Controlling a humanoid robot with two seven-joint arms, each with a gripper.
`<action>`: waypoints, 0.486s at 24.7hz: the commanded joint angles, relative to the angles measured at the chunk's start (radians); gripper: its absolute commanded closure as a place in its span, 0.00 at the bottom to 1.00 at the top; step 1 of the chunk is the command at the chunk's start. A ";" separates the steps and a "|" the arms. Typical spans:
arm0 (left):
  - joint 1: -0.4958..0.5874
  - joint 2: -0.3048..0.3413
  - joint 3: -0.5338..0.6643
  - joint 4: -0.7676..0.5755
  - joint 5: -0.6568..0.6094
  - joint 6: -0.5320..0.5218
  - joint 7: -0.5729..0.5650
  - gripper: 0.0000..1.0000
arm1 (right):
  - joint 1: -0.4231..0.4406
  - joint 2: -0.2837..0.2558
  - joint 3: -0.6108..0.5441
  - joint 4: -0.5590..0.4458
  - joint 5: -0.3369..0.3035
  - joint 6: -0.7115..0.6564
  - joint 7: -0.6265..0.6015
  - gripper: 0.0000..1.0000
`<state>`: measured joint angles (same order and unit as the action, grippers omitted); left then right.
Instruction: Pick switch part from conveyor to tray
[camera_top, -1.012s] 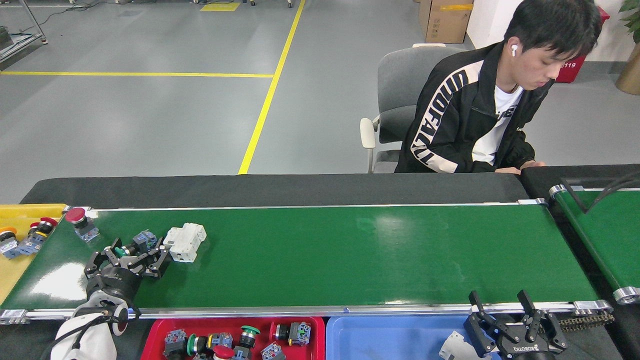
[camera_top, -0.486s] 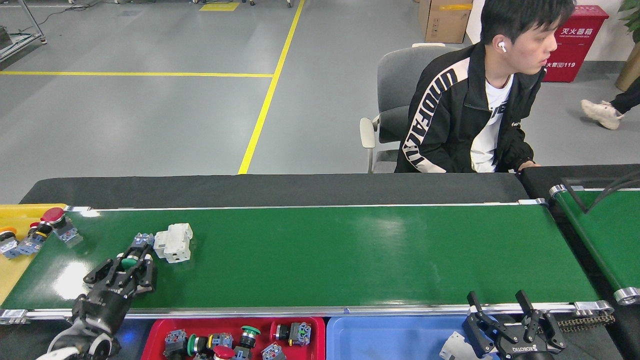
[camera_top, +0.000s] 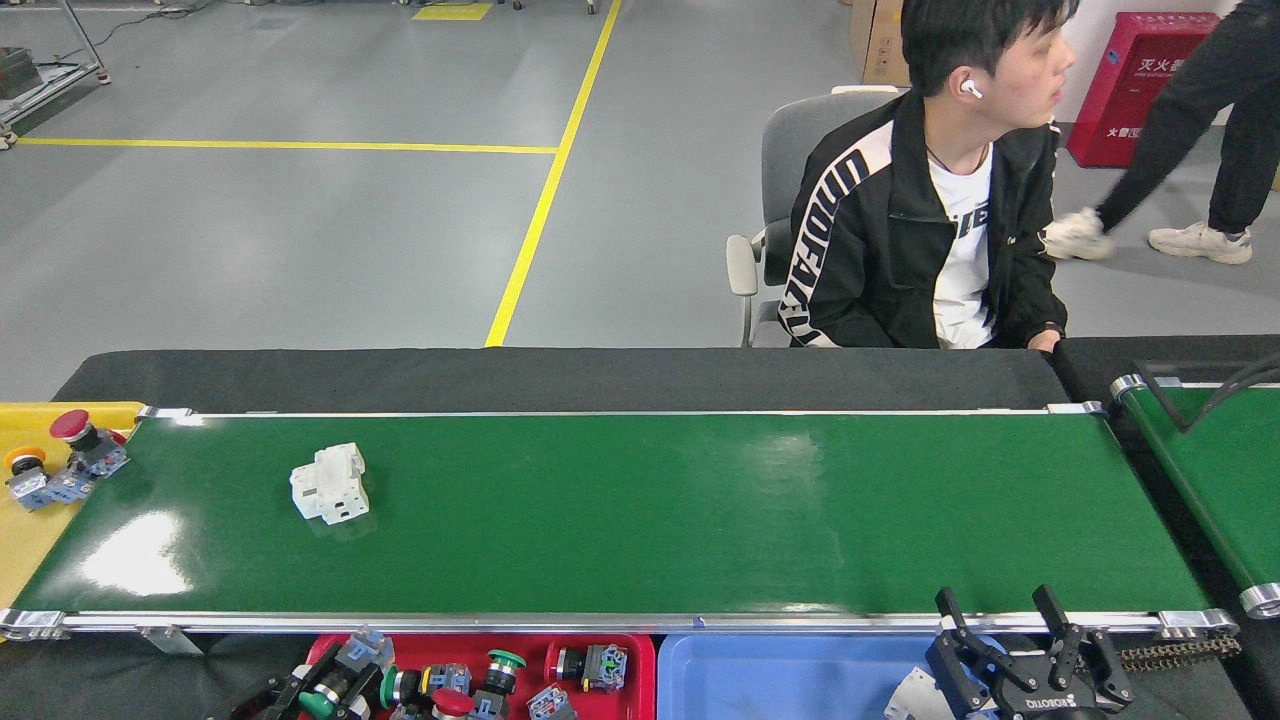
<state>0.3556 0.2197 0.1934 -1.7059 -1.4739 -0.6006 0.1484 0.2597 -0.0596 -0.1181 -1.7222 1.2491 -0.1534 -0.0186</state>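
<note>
The conveyor (camera_top: 640, 520) is a long dark-green belt with silver rails across the middle of the head view. A white switch part (camera_top: 328, 484) lies on its left portion. My left gripper (camera_top: 310, 688) is at the bottom edge, over the left end of the red tray (camera_top: 640, 655). It is shut on a switch part (camera_top: 345, 672) with a green button and a blue-grey body. My right gripper (camera_top: 995, 600) stands open at the bottom right, just below the conveyor's near rail, with nothing between its fingers.
Several button switches lie in the red tray. A blue tray (camera_top: 760, 680) adjoins it on the right. A yellow bin (camera_top: 25, 535) at far left holds red-button switches (camera_top: 75, 440). A seated person (camera_top: 920, 220) faces the conveyor's far side, another person walks behind. A second green belt (camera_top: 1210, 480) angles off right.
My left gripper closed on the green-button switch part, lifted it off the belt and drew back down over the red tray. The white part and the red-button part drifted left.
</note>
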 joint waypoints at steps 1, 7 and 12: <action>0.003 -0.008 0.026 -0.023 0.004 0.009 0.011 0.00 | 0.001 -0.003 -0.009 -0.013 0.000 0.002 -0.009 0.04; 0.005 -0.257 0.285 -0.021 0.009 0.150 -0.122 0.00 | 0.012 -0.003 -0.017 -0.013 -0.002 0.003 -0.009 0.04; -0.085 -0.241 0.304 0.051 0.004 0.202 -0.154 0.00 | 0.010 -0.003 -0.043 -0.010 -0.005 0.005 -0.009 0.04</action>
<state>0.3087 -0.0392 0.4941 -1.6567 -1.4673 -0.4232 0.0074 0.2738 -0.0596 -0.1469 -1.7219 1.2473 -0.1514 -0.0186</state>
